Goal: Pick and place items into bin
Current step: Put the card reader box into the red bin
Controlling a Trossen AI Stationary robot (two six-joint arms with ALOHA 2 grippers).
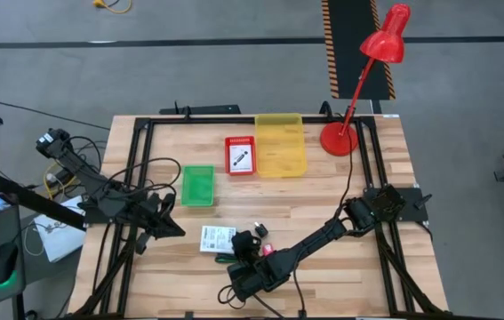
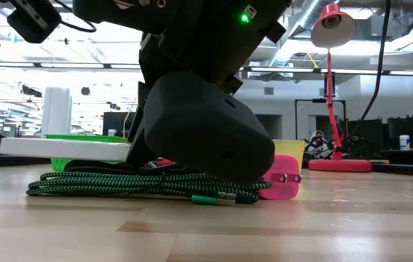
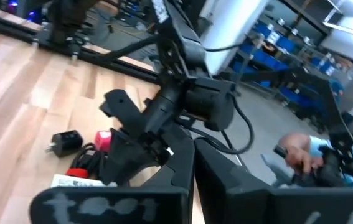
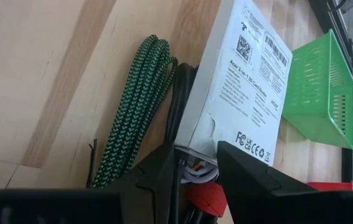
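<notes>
A small pile lies near the table's near edge. In it are a white printed box (image 1: 218, 237) (image 4: 238, 93), a green braided cable coil (image 4: 132, 118) (image 2: 133, 185), a black-and-red cable (image 3: 81, 165), a pink plug (image 2: 282, 182) and a black adapter (image 3: 64, 142). The box is beside the cable coil. My right gripper (image 1: 244, 247) (image 4: 196, 163) is open and down on the pile, its fingers either side of the box's near corner. My left gripper (image 1: 170, 228) (image 3: 193, 186) is shut and hovers left of the pile, holding nothing. My right gripper comes at the white box slanting down from the table's near-right side. One finger (image 4: 164, 168) stands beside the box's long edge (image 4: 192, 134) and the other (image 4: 244, 171) over its top. Whether they touch the box I cannot tell.
A green bin (image 1: 197, 185) (image 4: 322, 93) stands just beyond the pile. A red printed box (image 1: 240, 156) and a yellow bin (image 1: 280, 144) stand farther back. The red desk lamp (image 1: 349, 133) is at the far right. A black frame (image 1: 145, 133) runs round the table. A person (image 3: 301, 149) is beyond it.
</notes>
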